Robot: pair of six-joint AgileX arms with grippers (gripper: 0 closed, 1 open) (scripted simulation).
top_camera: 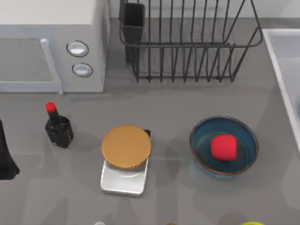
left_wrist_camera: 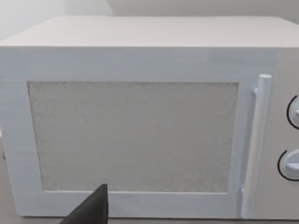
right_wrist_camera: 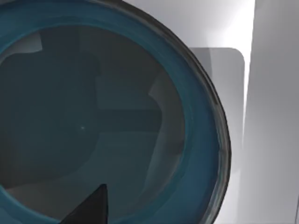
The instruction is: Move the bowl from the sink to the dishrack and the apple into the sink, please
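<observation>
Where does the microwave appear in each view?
Top view: microwave at the table's far left corner.
Left wrist view: microwave front-on, door facing the camera.
Right wrist view: a blue bowl in the sink instead.
Shared landmark: its door handle, top and left wrist views.

Grey table (top_camera: pixel 178 101) under soft light, pale wall (left_wrist_camera: pixel 28 11) behind white microwave (top_camera: pixel 51 47).

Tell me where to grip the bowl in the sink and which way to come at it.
Grip the bowl by its rim, one finger inside the wall and one outside, coming straight down from above. It sits upright and open in the sink, so the thin rim is probably the easiest pinchable edge; the body looks too wide to span. The right wrist view already looks down into it.
</observation>
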